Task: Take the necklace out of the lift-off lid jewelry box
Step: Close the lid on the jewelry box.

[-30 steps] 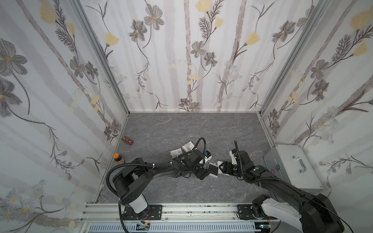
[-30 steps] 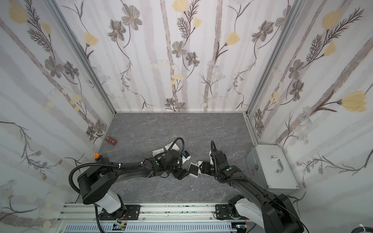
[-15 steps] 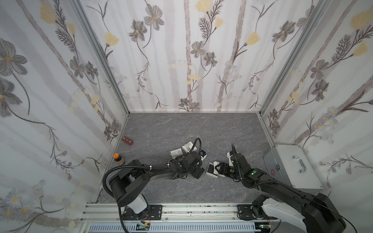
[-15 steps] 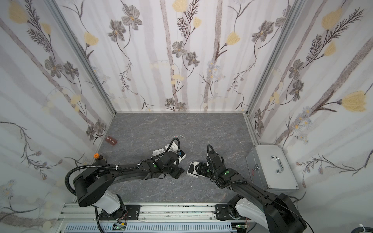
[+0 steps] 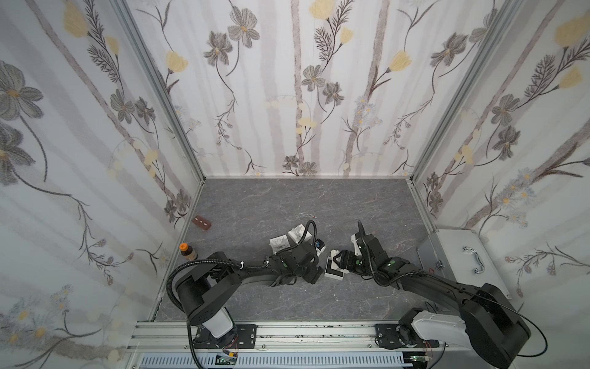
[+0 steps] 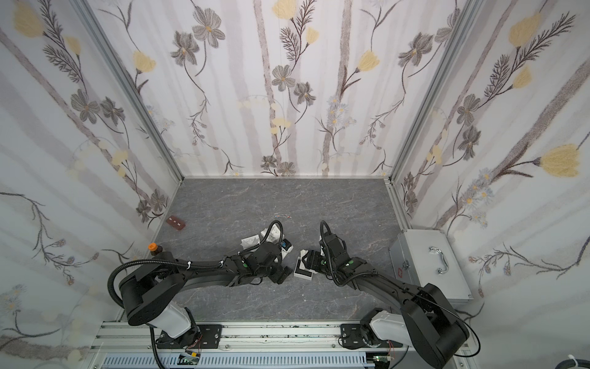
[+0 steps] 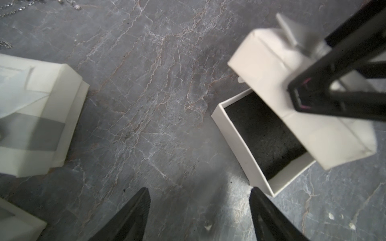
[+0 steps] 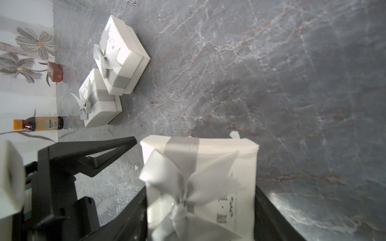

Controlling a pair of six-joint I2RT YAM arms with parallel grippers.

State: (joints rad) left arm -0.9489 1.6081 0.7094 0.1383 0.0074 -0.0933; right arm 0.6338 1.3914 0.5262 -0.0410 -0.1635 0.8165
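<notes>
The jewelry box base (image 7: 236, 137) sits on the grey table, a white tray with black lining (image 7: 263, 133). Its lid (image 8: 208, 167), white with a grey ribbon bow, is off the base and hangs over part of it. My right gripper (image 8: 200, 208) is shut on the lid's two sides. No necklace shows on the bare lining, and the lid hides the rest. My left gripper (image 7: 199, 189) stands open and empty just left of the base. In both top views the base (image 5: 333, 272) (image 6: 303, 273) lies between the left gripper (image 5: 316, 274) and the right gripper (image 5: 343, 260).
Two closed white ribbon boxes (image 8: 123, 56) (image 8: 98, 100) lie behind my left arm. A thin silver chain (image 7: 12, 10) lies on the table beyond them. A brown block (image 5: 201, 222) and an orange-capped bottle (image 5: 187, 251) stand by the left wall. A silver case (image 5: 456, 262) sits at right.
My left gripper has drawn back to the left, away from the box. The right gripper still holds the lid, which now hangs offset over the open base.
</notes>
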